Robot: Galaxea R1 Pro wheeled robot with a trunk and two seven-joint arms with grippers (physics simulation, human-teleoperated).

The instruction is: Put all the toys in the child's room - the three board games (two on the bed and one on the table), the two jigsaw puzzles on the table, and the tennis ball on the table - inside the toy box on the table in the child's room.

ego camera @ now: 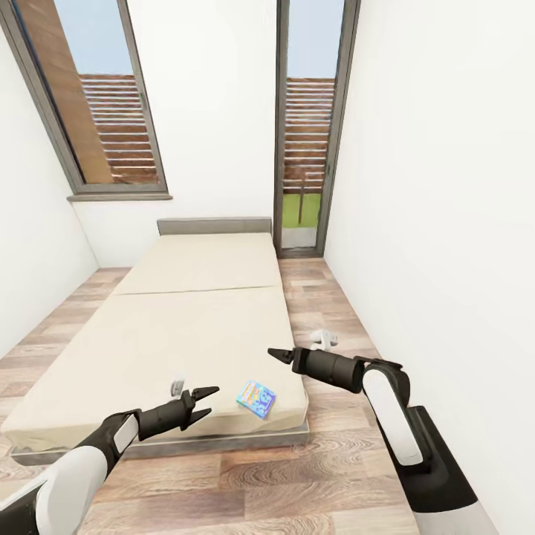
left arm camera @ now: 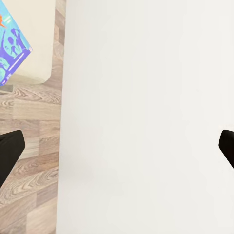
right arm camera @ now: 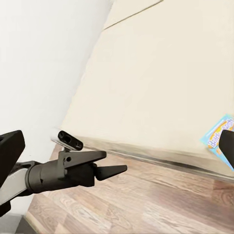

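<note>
A bright blue board game [ego camera: 256,399] is seen lying flat on the bed [ego camera: 186,312], near its lower right corner in the head view. The left gripper [ego camera: 206,401] and right gripper [ego camera: 276,357] are held empty, fingers apart.

Board game [ego camera: 256,399] on bed [ego camera: 171,327], at its near 5 o'clock corner; headboard [ego camera: 214,226] at 12 o'clock.

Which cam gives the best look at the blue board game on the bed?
Head view: the whole blue board game lies flat near the bed's foot corner. Both wrist views catch just an edge-cropped part of it.
</note>
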